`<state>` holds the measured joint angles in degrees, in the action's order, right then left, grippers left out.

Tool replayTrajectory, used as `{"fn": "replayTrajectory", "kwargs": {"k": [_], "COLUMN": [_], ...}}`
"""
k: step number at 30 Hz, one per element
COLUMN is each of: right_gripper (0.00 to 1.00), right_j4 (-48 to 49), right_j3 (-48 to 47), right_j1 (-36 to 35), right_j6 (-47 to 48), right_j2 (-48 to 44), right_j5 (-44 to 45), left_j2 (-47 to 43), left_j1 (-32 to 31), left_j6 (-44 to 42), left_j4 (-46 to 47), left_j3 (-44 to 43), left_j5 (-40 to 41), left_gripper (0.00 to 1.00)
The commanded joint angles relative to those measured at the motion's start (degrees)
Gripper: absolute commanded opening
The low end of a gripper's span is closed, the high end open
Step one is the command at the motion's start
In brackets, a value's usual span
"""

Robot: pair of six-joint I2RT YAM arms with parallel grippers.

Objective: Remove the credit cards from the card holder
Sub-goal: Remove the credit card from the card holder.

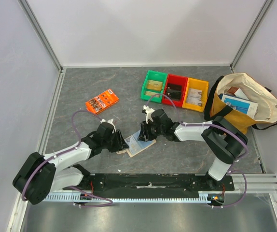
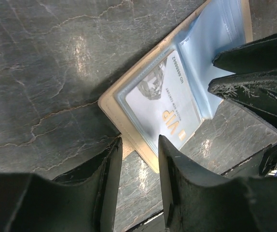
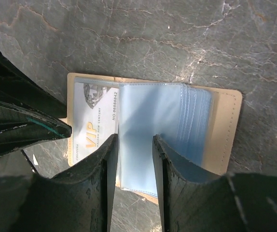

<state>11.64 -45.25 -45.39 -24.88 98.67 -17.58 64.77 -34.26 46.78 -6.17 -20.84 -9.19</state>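
The card holder (image 1: pixel 137 145) lay open on the worktop (image 1: pixel 186 154), near 6 o'clock of centre, a white card (image 2: pixel 165 104) still sleeved inside; no card looked removed yet. The left pincer (image 2: pixel 140 142) at its 9 o'clock and the right pincer (image 3: pixel 135 140) at 1 o'clock both stood part-open, empty.

One card holder (image 3: pixel 228 125) is open, one credit card (image 3: pixel 92 123) showing inside. Three bins: one green bin (image 1: pixel 153 85), one red bin (image 1: pixel 175 90), one yellow bin (image 1: pixel 196 94). One orange packet (image 1: pixel 102 101). One cloth bag (image 1: pixel 244 104).
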Motion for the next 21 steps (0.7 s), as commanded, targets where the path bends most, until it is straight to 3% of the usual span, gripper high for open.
{"fn": "replayTrajectory", "kwargs": {"k": [1, 5, 11, 17, 21], "right_gripper": [0.42, 0.41, 0.4, 0.48, 0.55], "right_j4": [-0.7, 0.3, 1.3, -3.0, -0.5], "right_j3": [3.3, 3.8, 4.6, 5.0, 5.9], "right_j1": [-1.1, -1.5, -1.5, -1.4, -1.4], "right_j6": [-2.4, -3.5, -4.1, -3.3, -4.6], "right_j2": [2.9, 3.5, 2.2, -5.0, -9.4], "right_j5": [-0.8, -1.7, -1.4, 9.2, 8.6], "left_j2": [3.6, 3.9, -1.6, -10.1, -9.5], "left_j1": [-0.1, -0.2, -0.2, -0.2, 0.2], "left_j6": [-2.9, -0.7, 1.8, 0.9, -1.2], "left_j4": [-1.4, 2.0, 2.9, -4.5, -8.8], "left_j3": [0.0, -0.2, -0.8, -5.7, -8.1], "left_j5": [3.5, 1.5, 1.4, 1.3, 2.4], "left_gripper": [0.43, 0.32, 0.02, 0.02, 0.02]}}
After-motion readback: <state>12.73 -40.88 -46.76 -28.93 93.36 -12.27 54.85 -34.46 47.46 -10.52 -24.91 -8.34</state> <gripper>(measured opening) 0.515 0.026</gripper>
